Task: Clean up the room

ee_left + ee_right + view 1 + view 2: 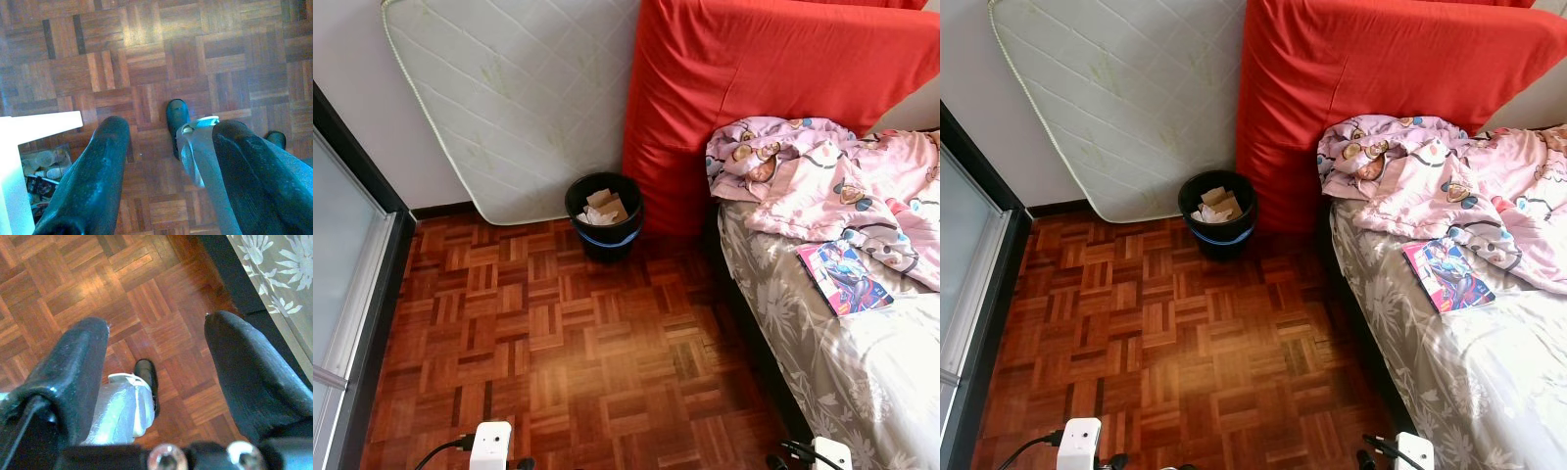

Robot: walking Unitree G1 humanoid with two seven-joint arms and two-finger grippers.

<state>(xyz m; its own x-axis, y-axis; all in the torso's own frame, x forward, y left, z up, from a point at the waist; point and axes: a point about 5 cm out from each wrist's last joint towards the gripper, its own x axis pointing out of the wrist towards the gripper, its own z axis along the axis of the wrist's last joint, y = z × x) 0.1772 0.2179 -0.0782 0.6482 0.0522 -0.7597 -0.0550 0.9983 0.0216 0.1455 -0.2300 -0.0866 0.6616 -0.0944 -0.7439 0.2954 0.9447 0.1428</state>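
Parquet floor [568, 352]: reddish-brown basket-weave blocks. Bin [604, 217]: black with a blue band, holding tan and white paper scraps. Leaning mattress [524, 98]: white, diamond-quilted. Upright mattress [773, 88]: plain red. Blanket [842, 186]: pink, cartoon-printed. Bedsheet [822, 362]: grey with white flowers. Book [844, 277]: pink and blue cover.

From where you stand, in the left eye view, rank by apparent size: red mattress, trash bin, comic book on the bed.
1. Red mattress
2. Trash bin
3. Comic book, though it lies nearer the camera, so it is close to the bin.
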